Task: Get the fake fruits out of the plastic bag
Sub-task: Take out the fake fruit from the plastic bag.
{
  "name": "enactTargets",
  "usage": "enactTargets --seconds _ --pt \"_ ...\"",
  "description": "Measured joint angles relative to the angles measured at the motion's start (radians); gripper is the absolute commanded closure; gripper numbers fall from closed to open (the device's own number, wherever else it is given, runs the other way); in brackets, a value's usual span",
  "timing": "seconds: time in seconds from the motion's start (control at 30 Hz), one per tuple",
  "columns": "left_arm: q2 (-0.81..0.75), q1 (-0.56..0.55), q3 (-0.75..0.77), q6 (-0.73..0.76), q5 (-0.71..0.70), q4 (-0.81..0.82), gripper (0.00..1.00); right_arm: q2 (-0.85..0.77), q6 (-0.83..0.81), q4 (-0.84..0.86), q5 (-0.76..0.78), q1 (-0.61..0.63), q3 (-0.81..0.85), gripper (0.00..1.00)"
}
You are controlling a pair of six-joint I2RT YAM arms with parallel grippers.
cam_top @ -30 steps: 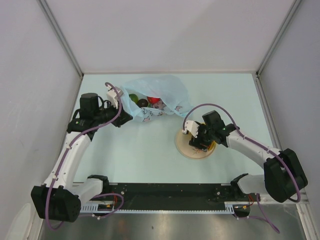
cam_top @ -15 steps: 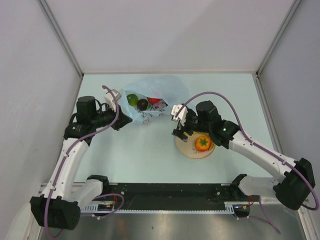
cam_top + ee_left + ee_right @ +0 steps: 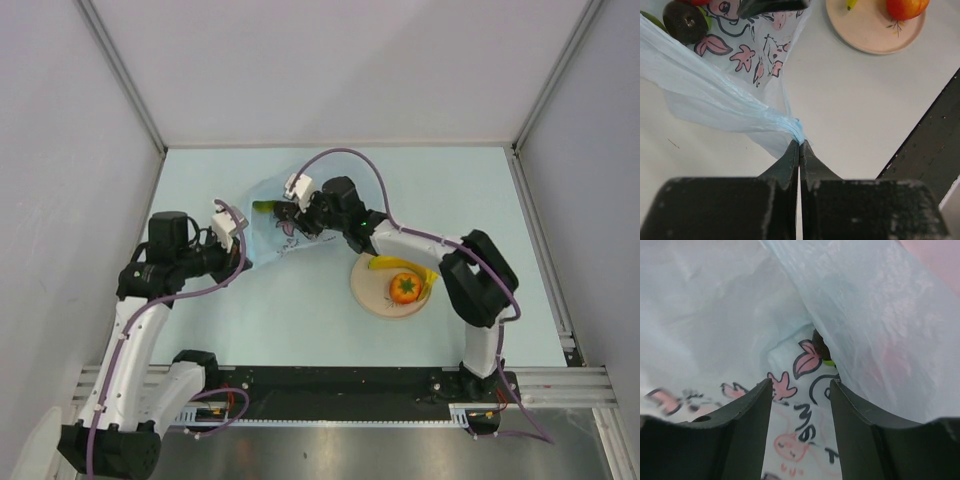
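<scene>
The plastic bag (image 3: pixel 260 238) lies at the table's back left, light blue with a white cartoon panel (image 3: pixel 752 55). My left gripper (image 3: pixel 243 250) is shut on the bag's bunched edge (image 3: pixel 790 126) and holds it taut. My right gripper (image 3: pixel 287 216) is open and reaches into the bag's mouth over the printed panel (image 3: pixel 805 435). A dark purple fruit (image 3: pixel 685 21) lies in the bag with a green one (image 3: pixel 652 21) beside it. The purple one peeks out ahead of the right jaws (image 3: pixel 820 347). The orange fruit (image 3: pixel 404 287) and the banana (image 3: pixel 398 265) lie on the plate.
The round beige plate (image 3: pixel 368 290) sits right of the bag and also shows in the left wrist view (image 3: pixel 865 35). The right arm stretches across above the plate's far side. Grey walls close in the table on three sides. A black rail (image 3: pixel 340 392) runs along the near edge.
My right gripper left the orange fruit on the plate and swung back left into the bag's mouth. My left gripper pulled the bag's edge toward the near left.
</scene>
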Motion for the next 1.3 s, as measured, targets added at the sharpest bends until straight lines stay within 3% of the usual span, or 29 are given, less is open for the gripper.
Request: enactTargets --seconds 0.2,0.5,0.7,0.97,1.2,1.27,1.3 --pt "-0.018 -0.001 0.022 0.015 -0.002 -0.027 1.0 0.161 0.034 -0.016 0.038 0.025 0.055 0.47" --pt "-0.023 -0.001 0.077 0.055 0.001 -0.076 1.0 0.169 0.029 0.009 0.058 0.093 0.059 0.35" --pt "-0.021 -0.001 0.082 0.085 0.002 -0.111 1.0 0.31 0.032 0.08 0.164 0.01 0.29 0.18" --pt "-0.03 -0.002 0.082 0.1 0.004 -0.123 0.99 0.439 0.039 0.135 0.327 -0.053 0.343 0.01" --pt "0.003 -0.005 0.082 0.1 0.003 -0.128 1.0 0.507 0.014 0.131 0.381 -0.052 0.377 0.01" --pt "0.015 -0.006 0.082 0.099 0.003 -0.127 1.0 0.52 0.01 0.132 0.386 -0.058 0.389 0.05" --pt "0.018 -0.006 0.082 0.099 0.003 -0.125 1.0 0.526 0.007 0.132 0.387 -0.06 0.396 0.15"
